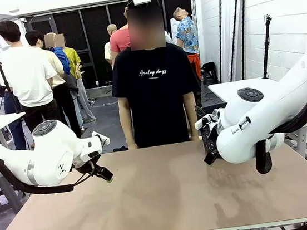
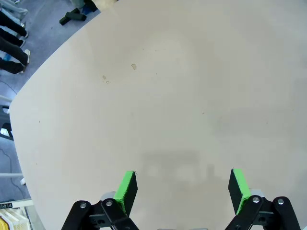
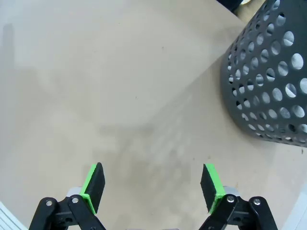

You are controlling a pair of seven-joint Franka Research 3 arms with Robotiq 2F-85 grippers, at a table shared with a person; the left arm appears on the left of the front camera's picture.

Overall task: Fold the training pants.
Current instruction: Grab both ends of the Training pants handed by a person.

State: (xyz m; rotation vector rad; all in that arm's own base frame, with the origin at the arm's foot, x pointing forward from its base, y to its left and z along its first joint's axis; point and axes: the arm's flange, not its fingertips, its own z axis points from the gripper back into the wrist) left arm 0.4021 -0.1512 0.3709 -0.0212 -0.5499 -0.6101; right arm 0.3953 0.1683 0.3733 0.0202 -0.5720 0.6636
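The training pants are out of view; bare tan tabletop (image 1: 168, 191) lies under both arms. My left gripper (image 1: 106, 176) hovers low over the table's left side, and in the left wrist view it (image 2: 182, 184) stands open with only bare board between the green pads (image 2: 126, 188). My right gripper (image 1: 209, 156) hangs over the right side, close to the far edge. The right wrist view shows it (image 3: 153, 184) open as well, nothing between its pads (image 3: 95, 184).
A black mesh basket (image 3: 268, 81) with round holes stands on the table just beside the right gripper. A person in a black T-shirt (image 1: 153, 87) stands at the far edge, arms down. Other people stand farther back.
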